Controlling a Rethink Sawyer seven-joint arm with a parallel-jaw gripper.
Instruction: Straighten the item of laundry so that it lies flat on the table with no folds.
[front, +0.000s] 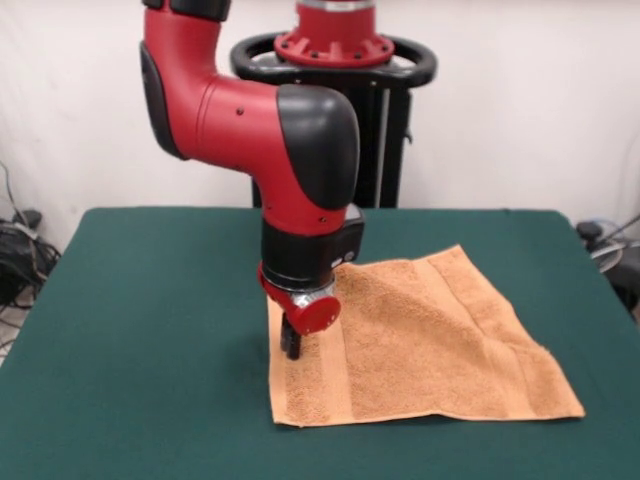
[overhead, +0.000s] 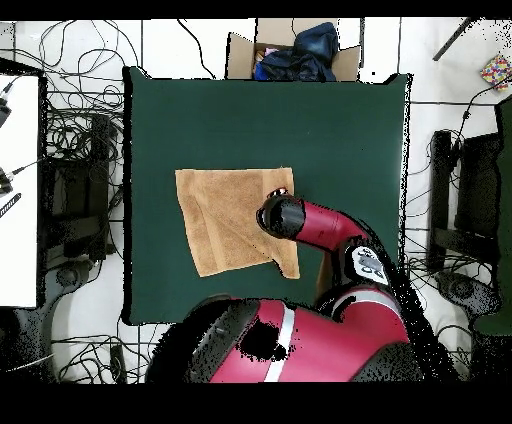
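Note:
The orange-tan towel (front: 430, 340) lies spread on the dark green table (front: 150, 330), right of centre in the front view. It looks mostly flat, with a woven band near its left edge and another near its right edge. In the overhead view the towel (overhead: 225, 225) shows a faint diagonal crease across its lower part. My gripper (front: 290, 345) points straight down onto the towel's left band, touching or just above the cloth. In the overhead view the arm's wrist (overhead: 282, 215) covers the gripper and the towel's right edge.
The black pedestal (front: 345, 60) stands at the table's far side. A cardboard box (overhead: 293, 50) with dark blue clothes sits off the table's top edge in the overhead view. Cables (overhead: 75, 150) and equipment lie on the floor around the table.

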